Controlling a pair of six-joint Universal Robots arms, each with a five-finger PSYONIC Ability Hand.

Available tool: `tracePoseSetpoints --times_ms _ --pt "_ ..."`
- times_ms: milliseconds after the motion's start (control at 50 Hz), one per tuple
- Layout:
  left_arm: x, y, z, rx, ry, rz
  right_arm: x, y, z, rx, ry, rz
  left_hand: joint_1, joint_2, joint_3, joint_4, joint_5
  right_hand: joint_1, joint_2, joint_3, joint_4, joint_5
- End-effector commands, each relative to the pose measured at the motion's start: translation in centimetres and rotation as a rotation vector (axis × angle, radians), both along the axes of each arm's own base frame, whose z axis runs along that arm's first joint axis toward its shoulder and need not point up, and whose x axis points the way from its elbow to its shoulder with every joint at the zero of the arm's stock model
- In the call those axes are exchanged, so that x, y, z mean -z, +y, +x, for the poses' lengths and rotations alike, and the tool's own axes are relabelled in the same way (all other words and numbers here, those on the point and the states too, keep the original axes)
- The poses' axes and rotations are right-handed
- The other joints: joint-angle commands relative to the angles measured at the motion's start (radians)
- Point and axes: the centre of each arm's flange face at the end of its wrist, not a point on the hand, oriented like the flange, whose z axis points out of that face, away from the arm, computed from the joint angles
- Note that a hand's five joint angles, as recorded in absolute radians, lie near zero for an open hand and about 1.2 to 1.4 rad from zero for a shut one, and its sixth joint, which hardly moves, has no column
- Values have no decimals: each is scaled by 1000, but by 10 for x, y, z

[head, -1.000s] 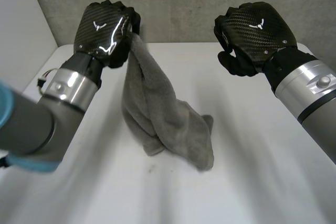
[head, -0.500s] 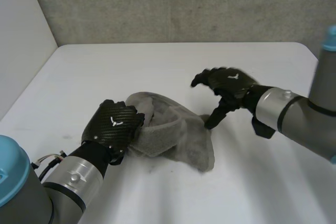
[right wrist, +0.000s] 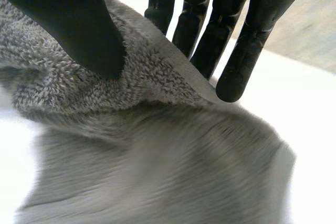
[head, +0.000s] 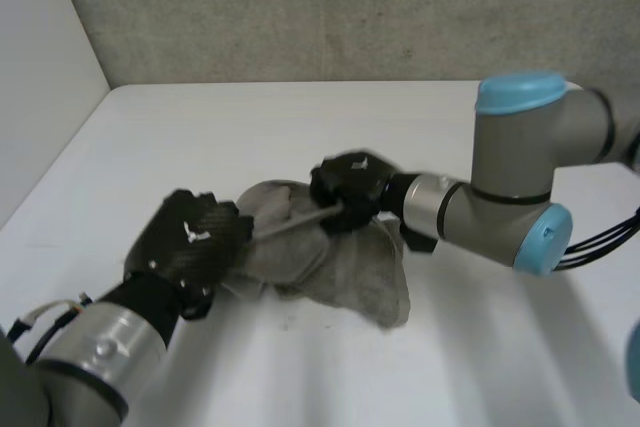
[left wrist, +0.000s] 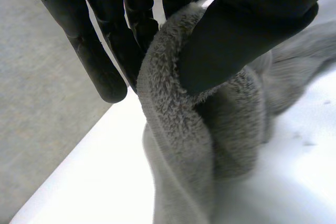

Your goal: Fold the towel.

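**A:** We log the grey terry towel (head: pixel 350 267) bunched in a heap at the middle of the white worktop (head: pixel 200 127). The black left hand (head: pixel 195 242) pinches a thick fold between thumb and fingers at the heap's left side. The black right hand (head: pixel 345 187) pinches a hemmed edge at the far side of the heap, thumb on the pile, fingers behind.

**B:** Agreed. We judge the step to be opening the cloth out before any fold. We would draw the hands apart slowly and low, and check each grip for a single layer. The left one looks doubled.

**A:** Room: bare worktop lies all round the heap. The far edge meets a grey wall (head: pixel 300 7) and the left arm sits near the left edge, so we would spread sideways.
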Motion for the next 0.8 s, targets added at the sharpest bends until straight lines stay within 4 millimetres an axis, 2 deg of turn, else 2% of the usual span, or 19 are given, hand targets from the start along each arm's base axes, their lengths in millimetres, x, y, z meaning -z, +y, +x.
tracePoseSetpoints --times_ms 20,40,100,140,220,260,280,320,460,500,540,600,640,660,700,720,760,780,800 --pt "-1 -50 1 -90 31 -48 -68 -12 -20 170 -84 -304 204 179 181 179 189 308 220 218 205 291" --pt "-2 -58 -1 -99 42 -63 -82 -8 -28 188 -105 -360 204 179 181 179 189 308 220 218 205 291" --pt "-6 -67 -6 -95 65 -96 -102 1 -42 219 -141 -424 204 179 181 179 189 308 220 218 205 291" --pt "-8 -68 -8 -84 72 -106 -108 10 -49 224 -136 -432 204 179 181 179 189 308 220 218 205 291" --pt "-8 -67 -12 -57 79 -109 -107 29 -58 216 -87 -416 204 179 181 179 189 308 220 218 205 291" --pt "-7 -62 -16 -19 80 -99 -110 53 -70 204 3 -417 204 179 181 179 189 308 220 218 205 291" --pt "-7 -62 -16 -19 80 -99 -110 54 -70 204 4 -417 204 179 181 179 189 308 220 218 205 291" --pt "1 -56 -22 32 64 -69 -109 72 -82 194 127 -427 204 179 181 179 189 308 220 218 205 291" --pt "33 -51 -27 60 -19 70 -94 87 -95 195 345 -387 204 179 181 179 189 308 220 218 205 291" --pt "41 -53 -28 61 -48 110 -88 86 -96 195 372 -375 204 179 181 179 189 308 220 218 205 291" --pt "54 -60 -28 49 -90 163 -63 78 -93 170 415 -308 204 179 181 179 189 308 220 218 205 291" --pt "59 -65 -28 44 -101 175 -50 73 -91 162 435 -272 204 179 181 179 189 308 220 218 205 291" --pt "65 -79 -30 33 -102 174 -30 63 -86 153 453 -237 204 179 181 179 189 308 220 218 205 291" --pt "65 -79 -30 33 -102 174 -30 63 -86 153 453 -237 204 179 181 179 189 308 220 218 205 291" --pt "67 -95 -38 31 -87 141 -12 45 -76 162 448 -246 204 179 181 179 189 308 220 218 205 291" --pt "67 -95 -38 31 -87 140 -12 45 -76 162 448 -246 204 179 181 179 189 308 220 218 205 291" --pt "58 -115 -49 29 -43 59 -7 25 -67 187 409 -296 204 179 181 179 189 308 220 218 205 291" --pt "58 -115 -49 29 -43 58 -7 25 -67 187 409 -296 204 179 181 179 189 308 220 218 205 291" --pt "47 -126 -55 28 -7 -9 -14 11 -61 218 365 -349 204 179 181 179 189 308 220 218 205 291"
